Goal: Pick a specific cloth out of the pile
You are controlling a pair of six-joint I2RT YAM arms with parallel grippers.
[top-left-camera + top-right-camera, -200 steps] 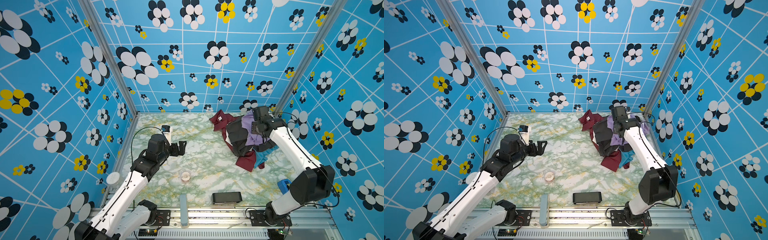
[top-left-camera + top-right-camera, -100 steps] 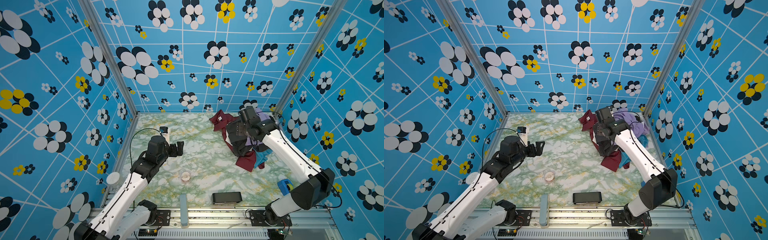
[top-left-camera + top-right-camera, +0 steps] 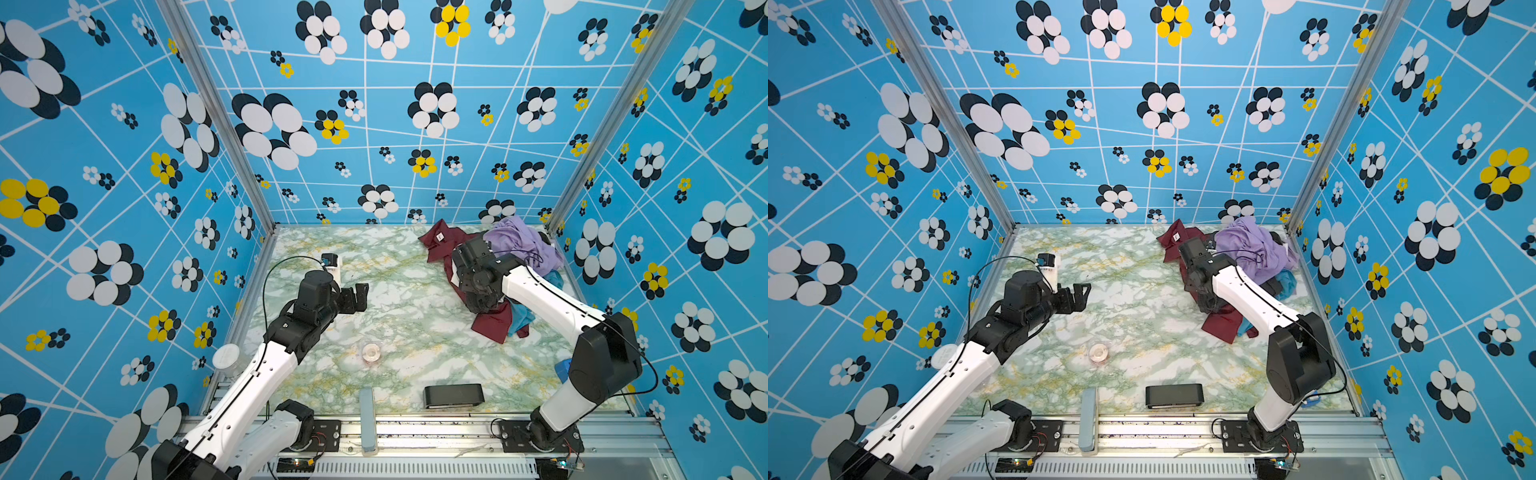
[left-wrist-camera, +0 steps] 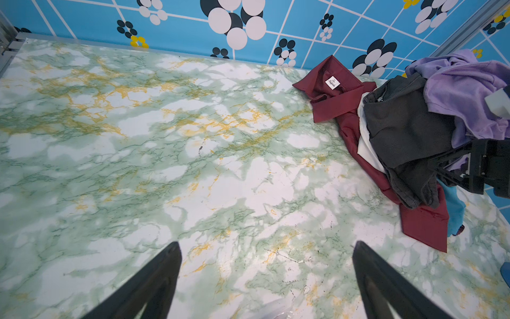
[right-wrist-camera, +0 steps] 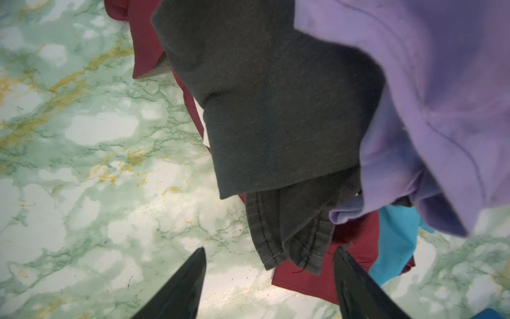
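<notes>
The pile (image 3: pixel 519 245) of mixed garments lies at the back right of the marble table in both top views, with a lavender garment (image 3: pixel 1254 245) on top and a maroon shirt (image 3: pixel 440 241) at its left. The cloth (image 4: pixel 408 132), dark charcoal and matte, drapes down the pile's left side. My right gripper (image 5: pixel 270 250) hovers open over the cloth's stitched hem (image 5: pixel 292 248), gripping nothing. In both top views its wrist (image 3: pixel 478 274) hides most of the cloth. My left gripper (image 4: pixel 267 244) stands open above bare marble at mid-left (image 3: pixel 359 295).
A teal garment (image 5: pixel 394 243) and maroon fabric (image 3: pixel 494 328) stick out at the pile's near side. A small clear round thing (image 3: pixel 370 352), a black box (image 3: pixel 454 395), a grey-blue bar (image 3: pixel 368 419) and a white cylinder (image 3: pixel 334 266) sit on the table. Patterned walls close in three sides.
My right arm has swung from the back of the pile leftward and nearer, over the charcoal cloth, and its jaws have narrowed a little. The left arm has barely moved.
</notes>
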